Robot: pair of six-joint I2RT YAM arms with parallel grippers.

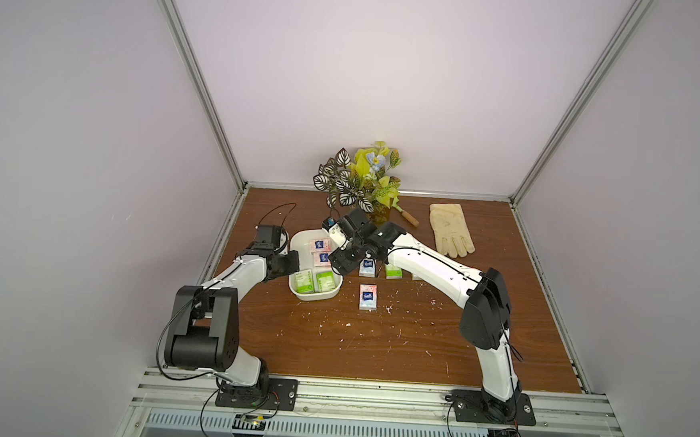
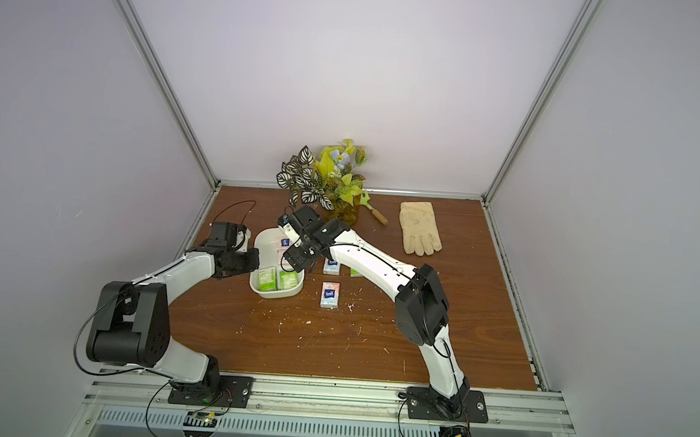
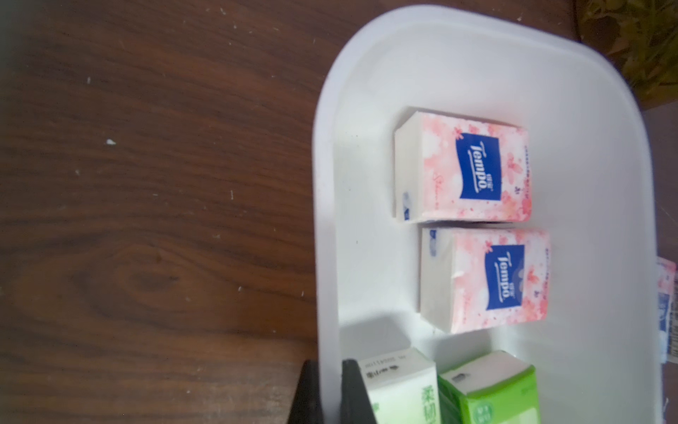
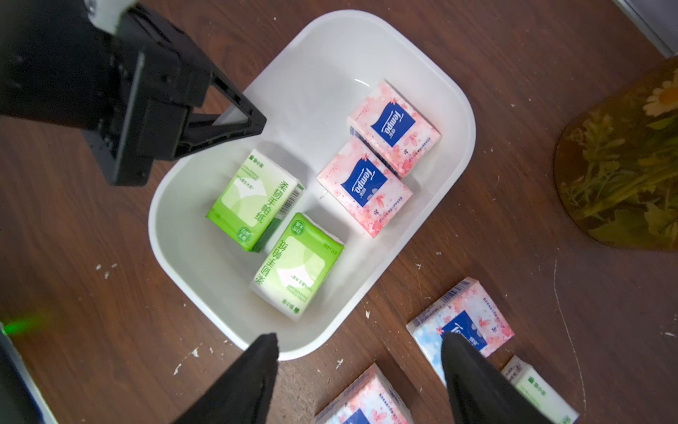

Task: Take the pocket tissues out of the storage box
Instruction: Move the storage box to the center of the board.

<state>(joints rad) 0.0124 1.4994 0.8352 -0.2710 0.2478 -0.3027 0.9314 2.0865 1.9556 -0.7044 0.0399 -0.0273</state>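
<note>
The storage box (image 1: 313, 297) is a white shallow tub left of the table's middle. It holds two pink pocket tissues (image 4: 394, 126) with blue labels and two green-and-white ones (image 4: 257, 200). My left gripper (image 3: 330, 365) is shut on the box's left wall, one finger inside, one outside; the right wrist view shows it too (image 4: 257, 121). My right gripper (image 4: 359, 345) hangs open and empty over the box's right rim (image 4: 312, 352). Two pink packets (image 1: 368, 297) and a green one (image 1: 393, 272) lie on the table to the right of the box.
A leafy plant (image 1: 359, 178) in an amber pot (image 4: 623, 165) stands just behind the box. A cream glove (image 1: 451, 230) lies at the back right, with a wooden-handled tool (image 1: 410, 218) between it and the pot. White flecks dot the wooden table (image 1: 374, 346).
</note>
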